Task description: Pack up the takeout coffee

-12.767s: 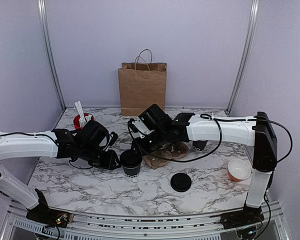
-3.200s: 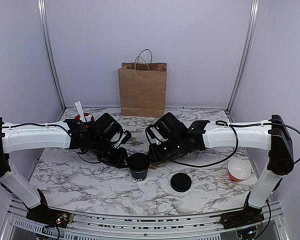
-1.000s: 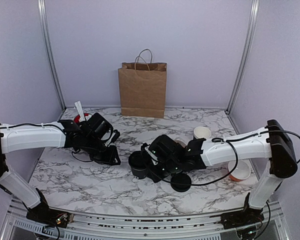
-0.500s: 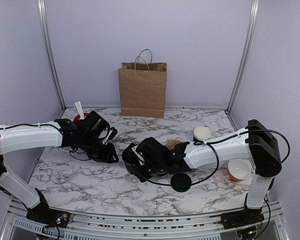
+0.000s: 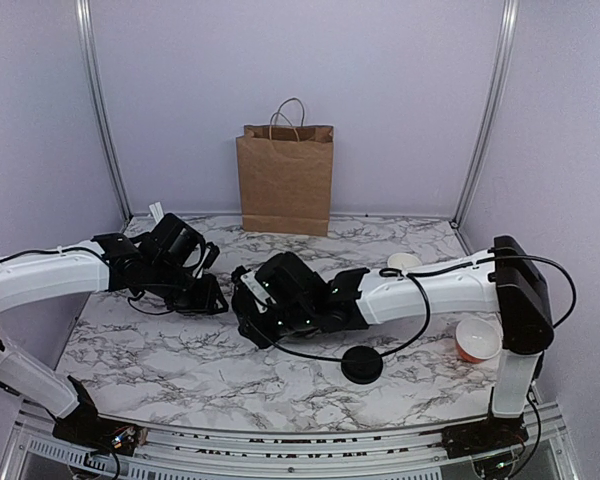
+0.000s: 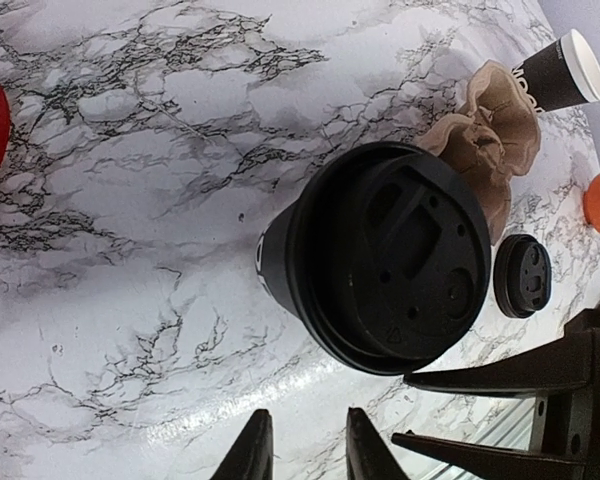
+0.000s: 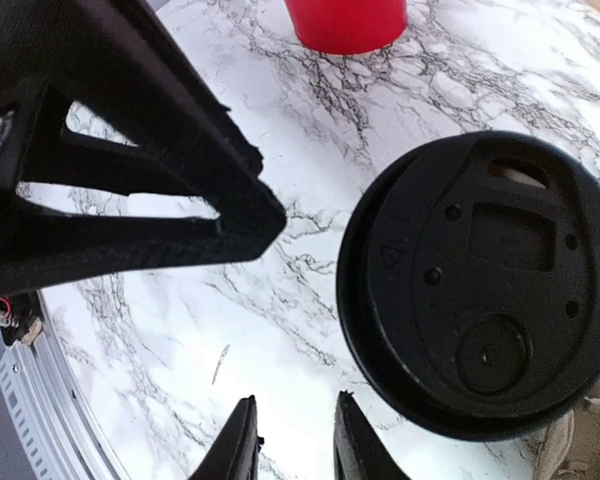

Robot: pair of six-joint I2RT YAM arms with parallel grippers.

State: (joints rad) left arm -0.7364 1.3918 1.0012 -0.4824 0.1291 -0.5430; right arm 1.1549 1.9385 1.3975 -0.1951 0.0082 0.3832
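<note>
Right gripper (image 7: 285, 440) has swung left to meet the left gripper (image 6: 300, 450); both are barely ajar and empty. Lidded cup (image 6: 380, 260) stands on the table (image 5: 180, 370) just ahead. One gripper should widen fully before straddling it.

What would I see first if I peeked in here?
The black-lidded coffee cup standing on the marble table fills both wrist views. The white left arm and right arm meet mid-table close to it, and a brown paper bag stands upright at the back.

Print (image 6: 261, 262) on takeout coffee (image 6: 380, 260) unreadable
</note>
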